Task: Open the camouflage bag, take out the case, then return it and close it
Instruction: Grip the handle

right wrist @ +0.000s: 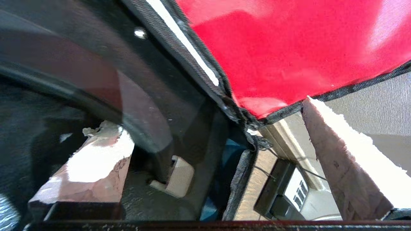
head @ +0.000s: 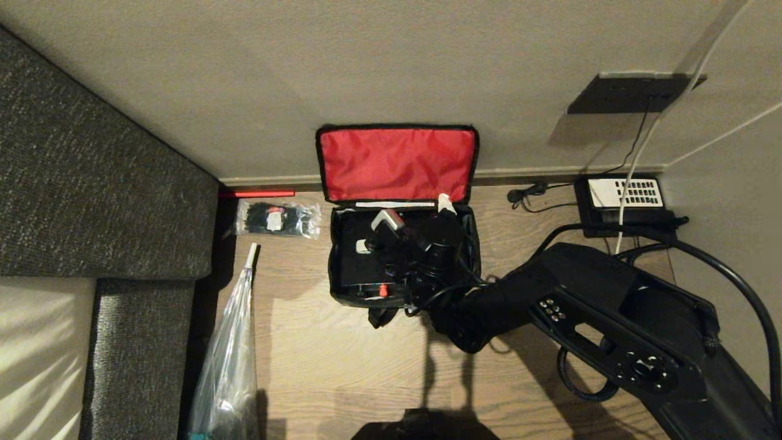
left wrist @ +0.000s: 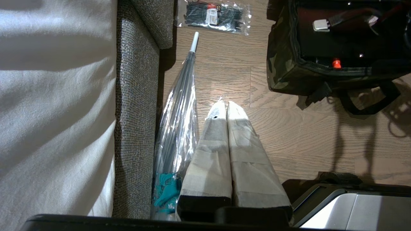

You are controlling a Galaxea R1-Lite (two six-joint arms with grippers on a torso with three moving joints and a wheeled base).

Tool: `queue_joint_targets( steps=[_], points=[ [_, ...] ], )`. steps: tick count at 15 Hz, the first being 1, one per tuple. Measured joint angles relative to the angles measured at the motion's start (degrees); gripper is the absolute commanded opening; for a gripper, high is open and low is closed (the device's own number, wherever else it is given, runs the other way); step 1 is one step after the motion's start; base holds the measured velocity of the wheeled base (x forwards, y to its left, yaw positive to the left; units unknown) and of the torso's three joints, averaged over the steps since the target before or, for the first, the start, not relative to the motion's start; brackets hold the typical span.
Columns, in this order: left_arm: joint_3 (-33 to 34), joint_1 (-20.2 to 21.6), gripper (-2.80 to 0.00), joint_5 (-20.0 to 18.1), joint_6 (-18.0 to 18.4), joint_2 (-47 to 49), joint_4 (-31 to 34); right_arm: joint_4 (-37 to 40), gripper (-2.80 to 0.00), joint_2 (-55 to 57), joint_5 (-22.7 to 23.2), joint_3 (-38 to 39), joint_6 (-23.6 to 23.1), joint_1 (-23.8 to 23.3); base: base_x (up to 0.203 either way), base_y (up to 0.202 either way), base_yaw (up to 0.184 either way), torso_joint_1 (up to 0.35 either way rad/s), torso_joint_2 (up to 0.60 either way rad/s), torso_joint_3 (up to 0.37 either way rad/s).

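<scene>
The camouflage bag [head: 400, 244] sits on the floor against the wall, its red-lined lid [head: 397, 164] thrown back and the case [head: 360, 263] lying inside. Our right claw [head: 410, 215] hangs wide over the case's far end, apparently straddling its strap handle [right wrist: 96, 99], though the close view is murky. We should settle lower, centre the strap between the fingers, then close and lift straight up; the left claw [left wrist: 224, 106] rests pressed together beside the couch [left wrist: 138, 96].

we can read no text anywhere: the label on the cable-tie packet [left wrist: 212, 13] and the telephone [head: 624, 193] keypad by the right gripper's side are too small.
</scene>
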State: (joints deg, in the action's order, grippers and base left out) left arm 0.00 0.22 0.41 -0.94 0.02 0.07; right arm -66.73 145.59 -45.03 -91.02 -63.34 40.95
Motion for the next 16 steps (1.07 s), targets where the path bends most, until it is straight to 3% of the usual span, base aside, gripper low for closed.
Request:
queue_joint_targets(
  steps=[10, 11, 16],
  points=[
    [0.00, 0.02, -2.80, -0.04, 0.01, 0.00, 0.02, -0.12, 0.00, 3.75, 0.54, -3.97, -1.45, -1.05, 0.000, 0.000, 0.000, 0.000, 0.00, 0.000],
    [0.00, 0.02, -2.80, 0.01, 0.00, 0.00, 0.00, -0.37, -2.80, 4.01, 0.78, -3.99, -1.80, -1.05, 0.000, 0.000, 0.000, 0.000, 0.00, 0.000],
    [0.00, 0.02, -2.80, 0.00, 0.00, 0.00, 0.02, -0.20, -2.80, 4.82, 2.33, -3.58, -2.06, -0.96, 0.000, 0.000, 0.000, 0.000, 0.00, 0.000]
  ],
)
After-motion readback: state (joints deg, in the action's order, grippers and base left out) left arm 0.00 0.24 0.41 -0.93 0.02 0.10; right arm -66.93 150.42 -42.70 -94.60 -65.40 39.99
